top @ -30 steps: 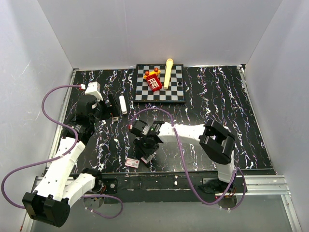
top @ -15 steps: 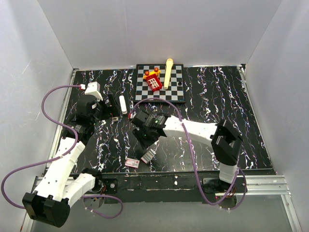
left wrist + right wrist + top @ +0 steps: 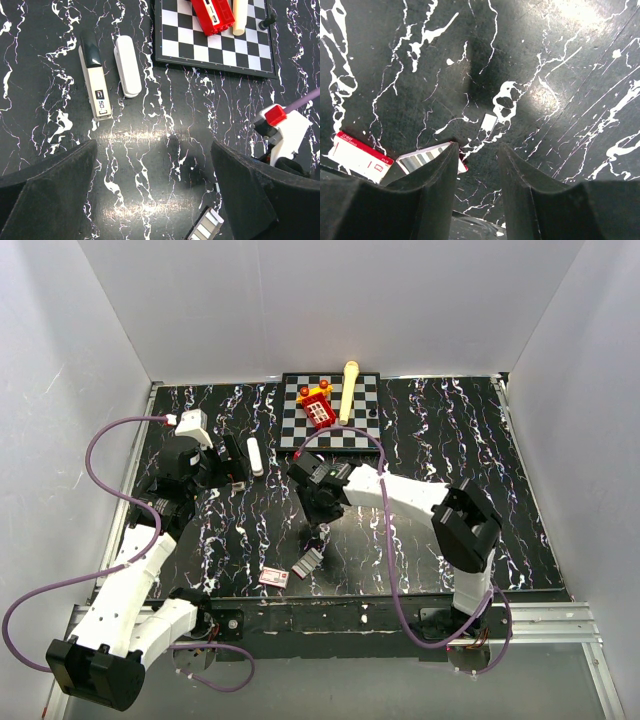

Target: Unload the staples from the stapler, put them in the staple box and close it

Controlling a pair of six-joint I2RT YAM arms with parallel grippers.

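Right wrist view: the right gripper (image 3: 477, 147) holds its jaws parted around nothing. Beside one finger lies a ribbed silvery strip, apparently the staples (image 3: 422, 156), next to a red-and-white box (image 3: 360, 155). The left wrist view, unlike this one, shows the stapler (image 3: 95, 80), flat ahead of the wide-spread left gripper (image 3: 154, 150). Unloading looks finished; the next move is probably lowering the right gripper to close on the small pale piece on the table.

Plain white walls (image 3: 330, 300) box in a black, white-veined table (image 3: 440, 440) — soft glare patches.

A robotics lab test cell: plain white walls (image 3: 330, 300) enclose a black marbled tabletop (image 3: 450, 440), with cabled left arm (image 3: 130, 590) and right arm (image 3: 400, 495) bolted on.
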